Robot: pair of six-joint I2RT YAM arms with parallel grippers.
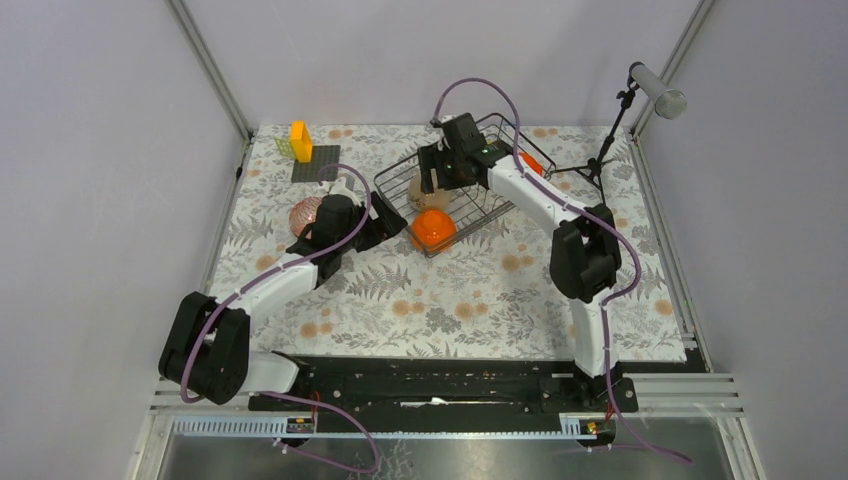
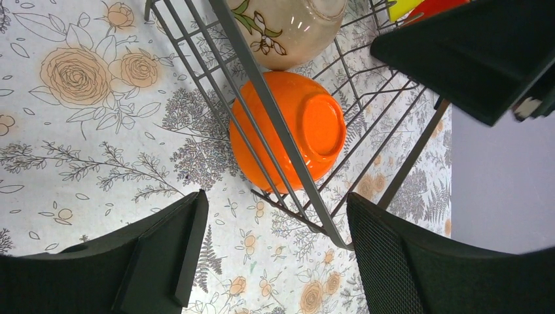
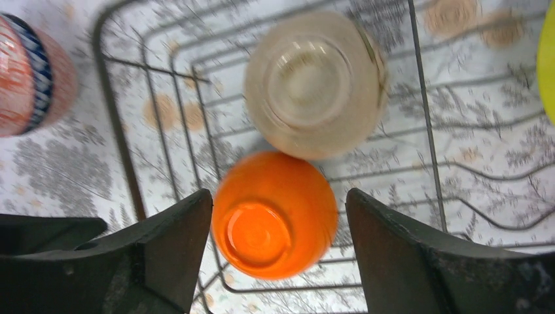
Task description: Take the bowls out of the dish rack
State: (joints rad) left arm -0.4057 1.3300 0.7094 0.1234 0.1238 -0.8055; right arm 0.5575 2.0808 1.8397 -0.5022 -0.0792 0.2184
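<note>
Hovering over the dish rack [image 3: 118, 157]: right end effector [image 3: 278, 196], fingers apart, above the beige bowl, behind the upturned orange bowl [image 3: 271, 216] in the rack's near corner. Not clamped as far as I can tell, as that view is blurred. Beige bowl [image 3: 314, 85] is just beside it in the rack, also bottom-up. Yellow-green bowl [image 3: 548, 59] and a second orange bowl [image 1: 530, 162] are further along in the rack, mostly hidden.

Left end effector [image 2: 278, 197] is outside the rack at the same corner, fingers apart, holding nothing. The wire wall stands between it and the orange bowl. Pink-red patterned bowl [image 1: 305, 215] is already out on the surface [image 1: 480, 300], left of the rack.

Handling guess: the bowls look glazed, so rigid, fairly light and slick, and they'd chip if dropped or knocked on the wire. Dome-up gives the pads little bite. Go for the foot ring, or tip the bowl and pinch the rim wall. Risks: the bowl squirts out, or drags the beige neighbour.
</note>
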